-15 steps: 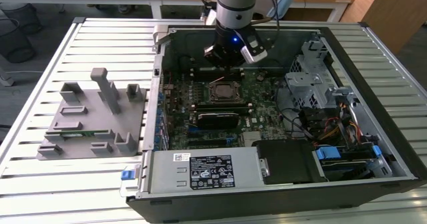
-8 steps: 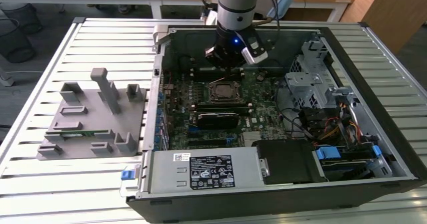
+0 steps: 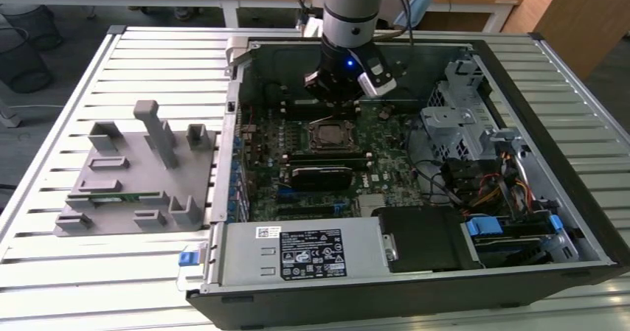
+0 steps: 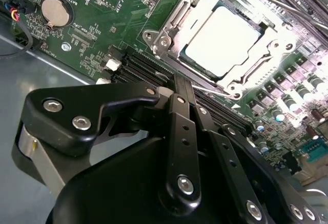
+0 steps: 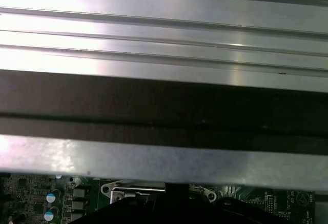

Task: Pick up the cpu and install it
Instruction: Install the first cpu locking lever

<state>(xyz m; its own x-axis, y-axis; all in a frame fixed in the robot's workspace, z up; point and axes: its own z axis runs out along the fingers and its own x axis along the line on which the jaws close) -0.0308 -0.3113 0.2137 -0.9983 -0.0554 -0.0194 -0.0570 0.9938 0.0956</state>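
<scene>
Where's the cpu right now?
The cpu sits in its metal socket frame on the green motherboard in the second wrist view, just beyond the gripper; in the exterior view it lies mid-case.

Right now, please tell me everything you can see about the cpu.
The cpu is a flat square chip with a pale, shiny metal top and a thin darker edge. It lies flat in the socket on the motherboard, framed by the socket's metal bracket. In the exterior view it sits in the middle of the board, inside the open case. The gripper hangs near it, not touching it.
</scene>
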